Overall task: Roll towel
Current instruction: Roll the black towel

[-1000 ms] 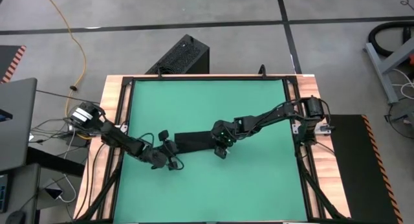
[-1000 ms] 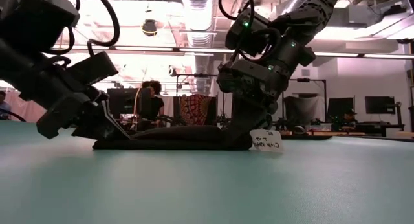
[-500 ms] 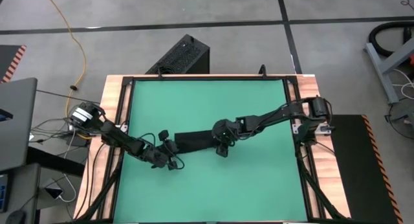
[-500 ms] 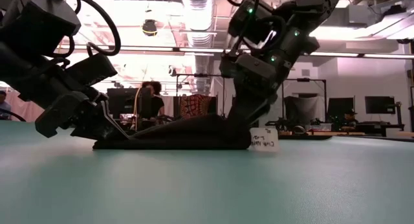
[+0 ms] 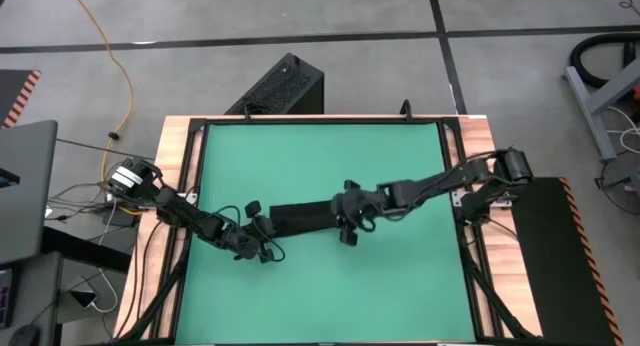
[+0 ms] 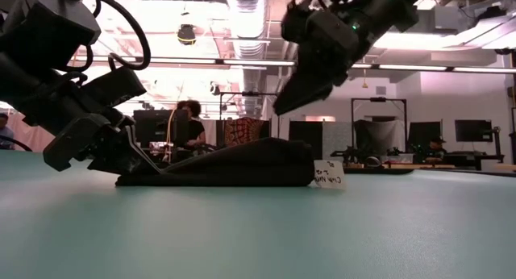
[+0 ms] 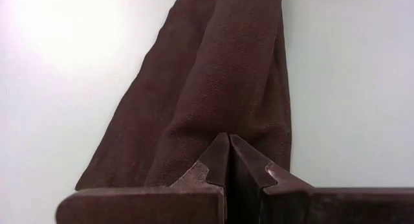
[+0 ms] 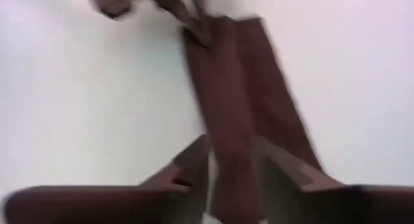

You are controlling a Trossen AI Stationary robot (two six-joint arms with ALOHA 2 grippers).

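left gripper [image 7: 228,160] is pinched on the towel [image 5: 300,219] end, flat on the table [image 5: 320,166]. right gripper [image 6: 294,97] hangs spread above the far end. risk: that fold springs back, or the left's hold drags the strip.

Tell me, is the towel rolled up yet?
Not yet. Done: the towel is folded into a long narrow strip on the green table. In hand: the left hand is shut on one end of it, and the right hand hangs open just above the other end, where the white tag is. Left: all the rolling, since no coil shows.
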